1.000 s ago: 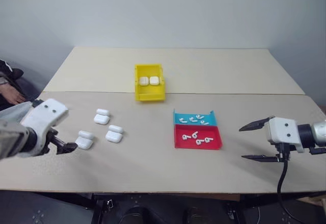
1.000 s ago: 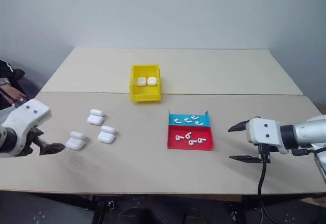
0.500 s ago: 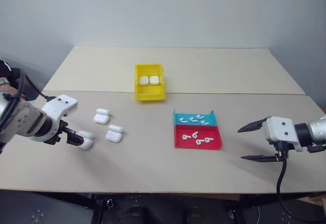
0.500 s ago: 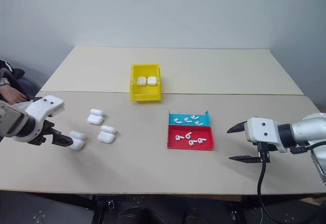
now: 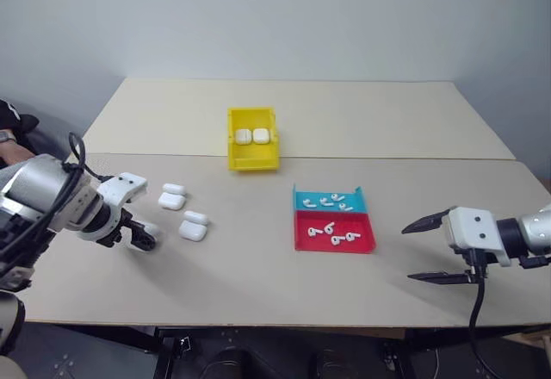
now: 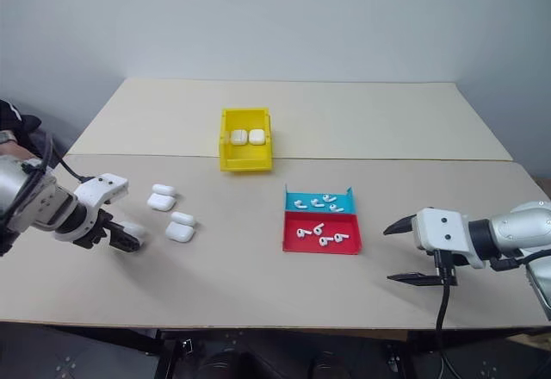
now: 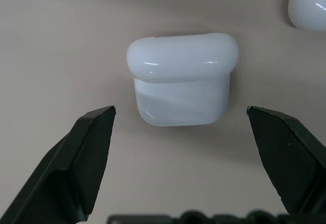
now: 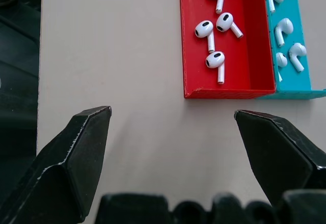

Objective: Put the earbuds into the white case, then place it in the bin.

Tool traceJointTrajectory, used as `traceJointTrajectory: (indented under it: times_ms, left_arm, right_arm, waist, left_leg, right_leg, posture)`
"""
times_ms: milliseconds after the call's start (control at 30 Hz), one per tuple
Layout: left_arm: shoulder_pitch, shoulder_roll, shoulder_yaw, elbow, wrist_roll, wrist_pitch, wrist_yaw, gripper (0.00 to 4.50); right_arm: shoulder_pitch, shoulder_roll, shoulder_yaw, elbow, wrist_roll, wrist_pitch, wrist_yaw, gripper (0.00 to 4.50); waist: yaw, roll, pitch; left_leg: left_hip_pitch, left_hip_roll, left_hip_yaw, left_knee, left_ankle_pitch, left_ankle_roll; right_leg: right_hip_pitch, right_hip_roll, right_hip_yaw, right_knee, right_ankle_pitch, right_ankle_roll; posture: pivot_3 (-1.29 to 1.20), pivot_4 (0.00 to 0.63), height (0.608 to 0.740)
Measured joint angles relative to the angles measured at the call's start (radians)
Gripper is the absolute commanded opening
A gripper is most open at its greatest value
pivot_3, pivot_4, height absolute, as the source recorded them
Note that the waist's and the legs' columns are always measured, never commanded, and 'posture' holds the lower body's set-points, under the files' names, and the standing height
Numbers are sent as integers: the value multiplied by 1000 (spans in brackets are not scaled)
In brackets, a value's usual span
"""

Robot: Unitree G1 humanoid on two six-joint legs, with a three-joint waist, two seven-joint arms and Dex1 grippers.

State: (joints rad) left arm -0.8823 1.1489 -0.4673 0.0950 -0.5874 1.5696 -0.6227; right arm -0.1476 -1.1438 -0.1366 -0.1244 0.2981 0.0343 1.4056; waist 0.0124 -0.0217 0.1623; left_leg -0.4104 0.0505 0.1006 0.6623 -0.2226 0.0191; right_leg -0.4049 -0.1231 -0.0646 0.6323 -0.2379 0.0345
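Jaws on the left gripper (image 7: pixel 181 117) stand wide, with 1 black finger on each side of a white case (image 7: pixel 182 79) and nothing held. The case lies shut on the table (image 5: pixel 258 276), and the fingers do not touch it. I think the hand is set this way so it can close on the case from both sides. In the head views this gripper (image 5: pixel 142 239) covers most of that case, near the table's left edge.

Jaws on the right gripper (image 8: pixel 173 127) are wide too and hold nothing. It points at bare table just beside the tray (image 8: pixel 224 90). The red part holds 4 earbuds (image 8: pixel 215 61), and the blue part holds more. I think this hand waits there so it is close to the earbuds once a case is ready.

2 more cases (image 5: pixel 172 196) lie close to the left gripper, so it has little room on that side and could bump them. The side toward the table edge is open.

The yellow bin (image 5: pixel 252 139) sits well apart, near the middle at the far side, with 2 cases already inside. There is still room in it. The way from the left gripper to the bin is open table, past the 2 spare cases. The right gripper (image 5: pixel 436 248) has open table all around it.
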Motion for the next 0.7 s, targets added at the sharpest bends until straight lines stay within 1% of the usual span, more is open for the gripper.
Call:
traceJointTrajectory:
  times_ms: [167,333,567,700]
  left_arm:
    - [-24,-15,-38,58,44,-45,-59,4500]
    - [-33,-46,-104,99,94,-92,-128,4500]
    - [-53,-74,-128,133,155,-126,-180,4500]
    - [-53,-75,-133,134,176,-126,-199,4500]
  right_arm:
    - [5,0,0,-14,0,11,-14,4481]
    - [10,0,-1,-24,0,18,-19,4481]
    - [32,0,-15,-29,0,20,-25,4481]
    - [46,0,-27,-34,0,21,-29,4481]
  waist:
    - [0,0,0]
    - [0,0,0]
    - [0,0,0]
    - [0,0,0]
  left_leg:
    - [0,0,0,0,0,0]
    - [0,0,0,1,0,0]
    - [-1,0,0,1,0,0]
    - [0,0,0,1,0,0]
  right_leg:
    - [0,0,0,0,0,0]
    - [0,0,0,0,0,0]
    - [0,0,0,0,0,0]
    - [0,0,0,0,0,0]
  posture:
    - [0,150,740]
    - [0,150,740]
    - [0,150,740]
    - [0,150,740]
